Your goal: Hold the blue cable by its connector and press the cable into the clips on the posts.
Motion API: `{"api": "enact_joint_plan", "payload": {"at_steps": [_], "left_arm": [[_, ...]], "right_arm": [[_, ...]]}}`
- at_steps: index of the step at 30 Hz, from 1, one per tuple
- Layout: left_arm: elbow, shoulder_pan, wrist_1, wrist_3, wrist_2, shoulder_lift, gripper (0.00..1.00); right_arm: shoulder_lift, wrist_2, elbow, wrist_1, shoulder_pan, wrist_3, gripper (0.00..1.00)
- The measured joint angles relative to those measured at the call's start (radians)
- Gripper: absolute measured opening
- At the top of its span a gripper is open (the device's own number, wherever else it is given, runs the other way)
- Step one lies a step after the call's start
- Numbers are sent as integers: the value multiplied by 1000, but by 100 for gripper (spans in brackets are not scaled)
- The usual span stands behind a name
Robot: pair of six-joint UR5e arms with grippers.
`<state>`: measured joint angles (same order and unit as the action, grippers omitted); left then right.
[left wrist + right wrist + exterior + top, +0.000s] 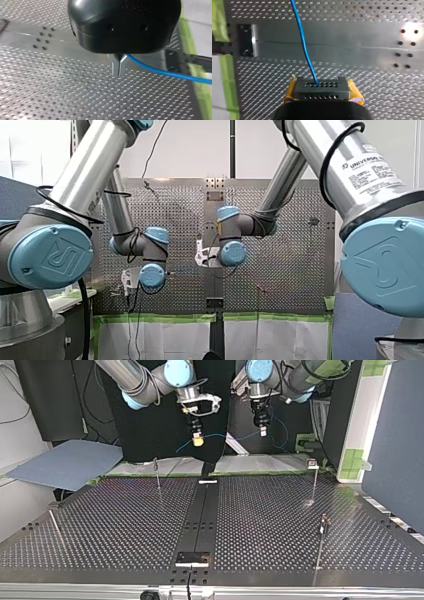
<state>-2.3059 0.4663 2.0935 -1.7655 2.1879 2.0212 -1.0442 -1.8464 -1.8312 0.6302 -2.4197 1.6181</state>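
- The right end effector (321, 93) is closed on the black connector (320, 87), which is squeezed between its yellow pads (355, 94). The hard connector likely gives it a firm hold, so the thin wire does not get squashed.
- The blue cable (303, 42) comes out of the connector and runs straight ahead of the right end effector.
- The left end effector (119, 65) has its metal fingers (115, 63) pinched shut on the cable further along. The rest of the cable trails off to its side. This second hold probably lets the robot steer the piece between the two.
- In the top view both end effectors hang high above the bench (125, 525), and the cable sags a little between them.
- The posts (315, 485) stand on the bench, lower than both end effectors and well apart from them. The cable is not yet in any of the clips (312, 463).
- The cable probably has to come down to a clip next.
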Motion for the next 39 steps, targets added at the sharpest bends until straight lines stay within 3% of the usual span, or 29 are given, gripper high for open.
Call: {"api": "enact_joint_plan", "payload": {"at_steps": [5, 17, 21, 29, 34, 39], "left_arm": [[44, -5, 44, -2, 25, -44, 0], [152, -35, 152, -8, 65, -152, 0], [184, -49, 184, -8, 71, -184, 0], [249, -97, 249, -24, 101, -249, 0], [288, -135, 288, -49, 76, -288, 0], [328, -176, 329, -62, 37, -328, 0]], "right_arm": [[-45, 41, 42, -45, 11, 4, 0], [-147, 95, 141, -147, 36, 7, 0], [-182, 106, 156, -178, 43, 7, 0], [-250, 126, 170, -198, 55, 7, 0], [-249, 134, 177, -200, 61, 7, 0], [-211, 145, 203, -199, 58, -5, 0]]}}
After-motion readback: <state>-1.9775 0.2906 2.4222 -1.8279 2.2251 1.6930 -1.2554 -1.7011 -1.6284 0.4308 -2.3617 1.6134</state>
